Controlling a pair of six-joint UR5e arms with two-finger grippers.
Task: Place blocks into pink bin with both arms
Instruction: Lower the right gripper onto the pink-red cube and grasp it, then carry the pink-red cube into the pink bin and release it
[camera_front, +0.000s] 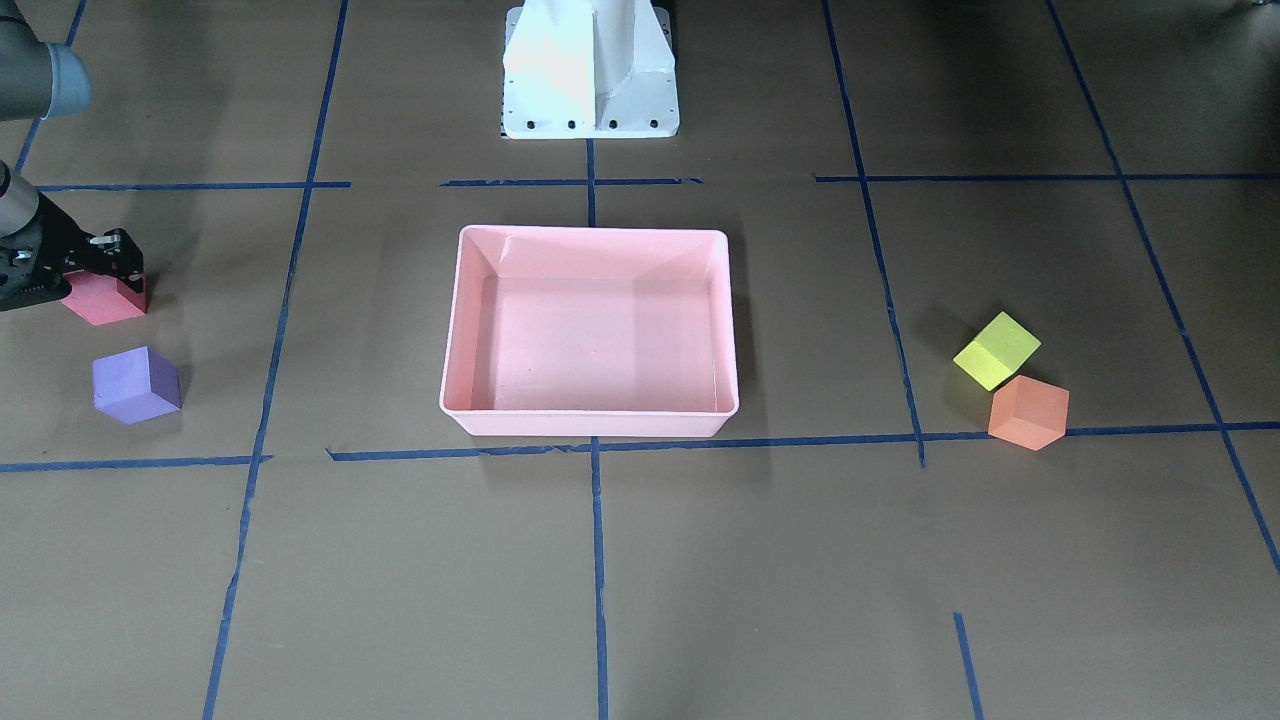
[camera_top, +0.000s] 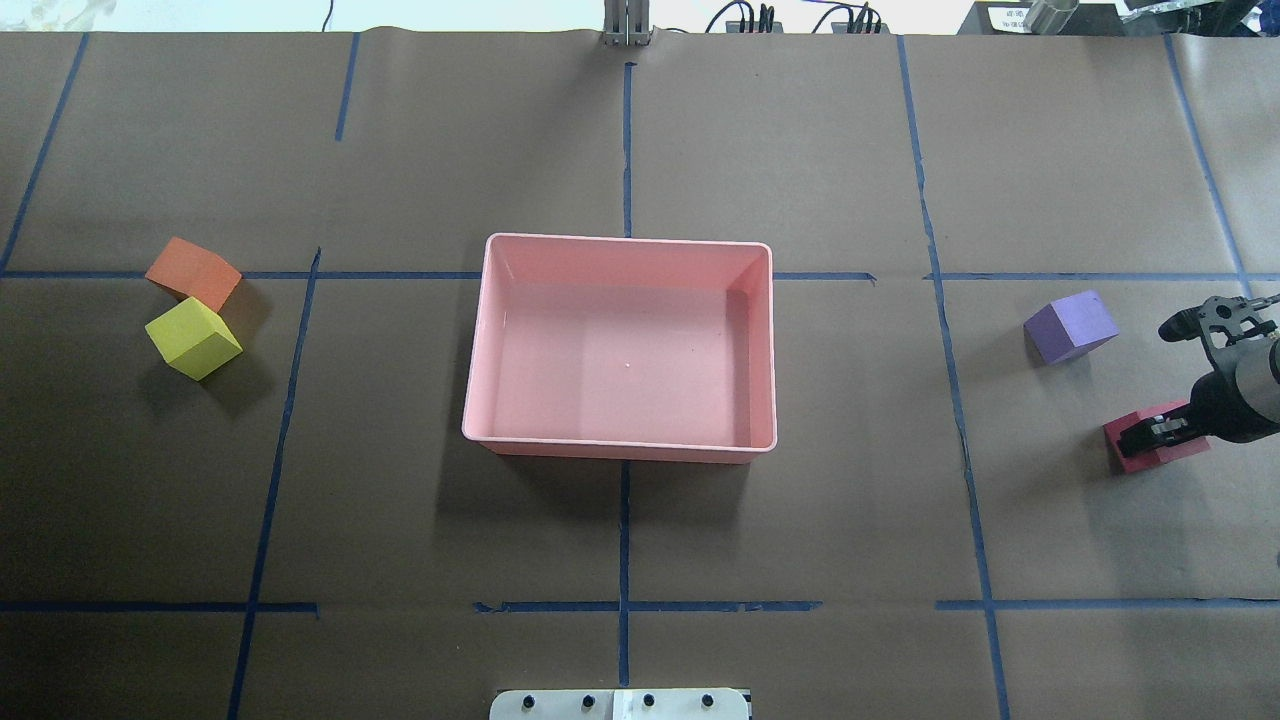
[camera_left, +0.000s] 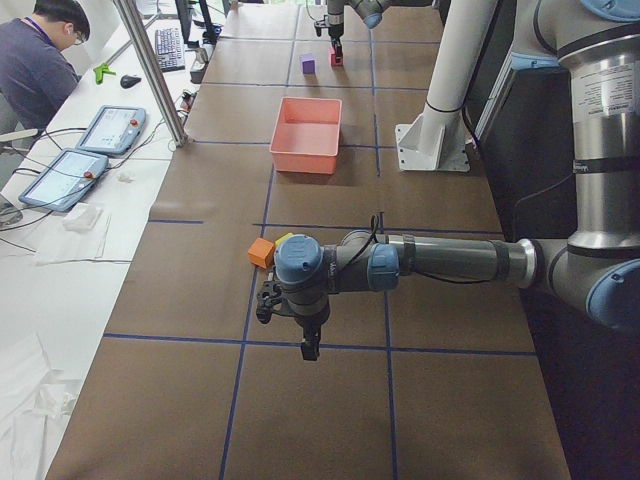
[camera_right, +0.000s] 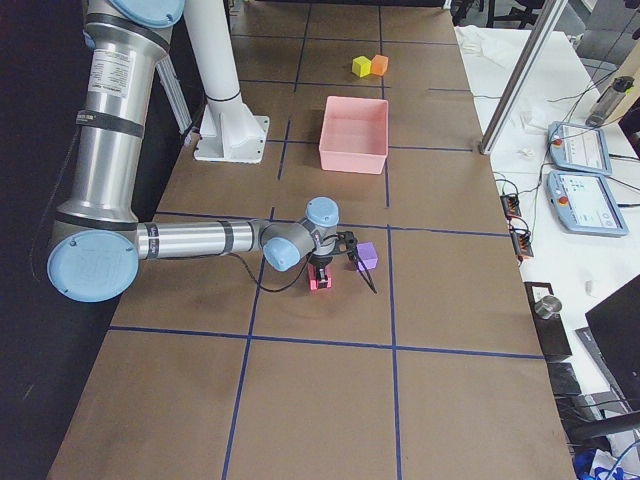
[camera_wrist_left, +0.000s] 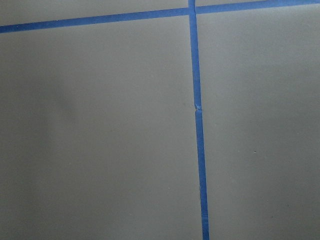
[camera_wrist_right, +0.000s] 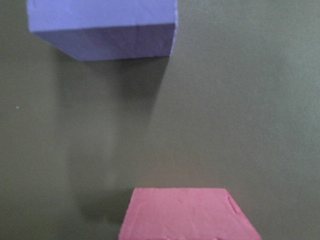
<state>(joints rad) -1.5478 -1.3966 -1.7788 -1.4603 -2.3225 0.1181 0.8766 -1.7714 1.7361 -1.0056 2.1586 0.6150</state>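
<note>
The pink bin (camera_top: 620, 447) stands mid-table with nothing in it. The orange block (camera_top: 193, 272) and yellow-green block (camera_top: 193, 338) touch each other at the left. The purple block (camera_top: 1070, 326) and red block (camera_top: 1165, 455) lie at the right. My right gripper (camera_top: 1180, 378) is open and low, with one finger on each side of the red block. The right wrist view shows the purple block (camera_wrist_right: 102, 30) and red block (camera_wrist_right: 187, 215), with no fingers. My left gripper (camera_left: 288, 325) shows only in the exterior left view, near the orange block (camera_left: 262, 252). I cannot tell whether it is open or shut.
The white pedestal (camera_front: 590, 70) stands behind the bin on the robot's side. Blue tape lines cross the brown paper on the table. A person (camera_left: 40, 60) sits at a side desk with tablets beyond the table's far edge.
</note>
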